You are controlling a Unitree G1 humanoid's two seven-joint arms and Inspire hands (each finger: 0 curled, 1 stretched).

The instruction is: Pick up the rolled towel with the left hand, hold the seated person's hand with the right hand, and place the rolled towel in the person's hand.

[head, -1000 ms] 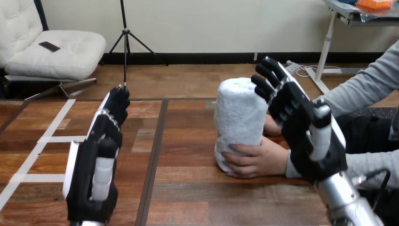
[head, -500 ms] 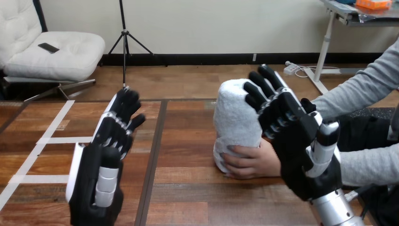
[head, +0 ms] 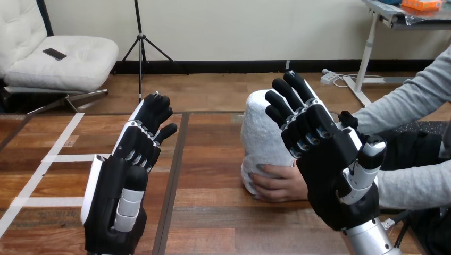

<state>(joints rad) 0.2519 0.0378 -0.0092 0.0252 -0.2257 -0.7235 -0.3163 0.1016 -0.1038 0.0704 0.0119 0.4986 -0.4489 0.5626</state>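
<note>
A white rolled towel (head: 261, 135) stands upright on the wooden table (head: 213, 159), right of centre. The person's hand (head: 279, 183) comes in from the right and grips the towel's base, fingers wrapped round its lower part. My right hand (head: 332, 170) is raised in front of the person's wrist with fingers straight and spread, its fingertips overlapping the towel's right edge; whether it touches the towel I cannot tell. My left hand (head: 125, 183) is held up at the left, open, fingers pointing away, apart from the towel.
White tape lines (head: 50, 156) cross the table's left part. A dark seam (head: 175, 175) runs down the tabletop between my left hand and the towel. The person's grey sleeve (head: 409, 183) lies along the table's right side.
My right hand has drawn back toward me and to the left, now covering more of the person's hand. My left hand has shifted slightly right and forward. The towel stays in the person's grip.
</note>
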